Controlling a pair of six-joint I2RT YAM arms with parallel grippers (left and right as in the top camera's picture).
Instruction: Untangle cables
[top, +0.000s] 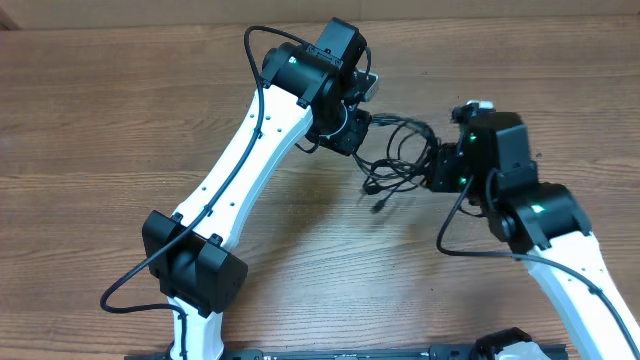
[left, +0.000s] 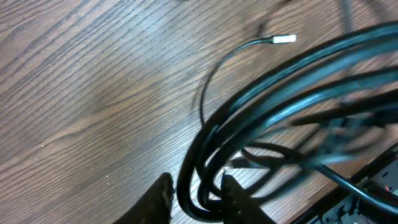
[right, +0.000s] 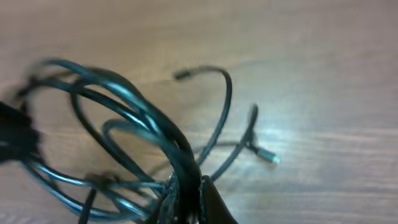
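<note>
Well, over the wood-grain table (top: 120, 120) the right gripper (right: 186, 199) clamps the cables (left: 289, 87); the left gripper (left: 196, 186) straddles them, grip unclear.

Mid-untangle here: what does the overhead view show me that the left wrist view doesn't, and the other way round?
Only overhead: the left tool and right tool together, on opposite sides of the tangle of thin black cables. Only left wrist: a pale rectangular plug tip seen clearly, and cord loops passing between the left tool's fingers. Both: that tangle over the brown wooden table.

Right end effector (right: 186, 198) tight, left (left: 196, 198) ajar
</note>
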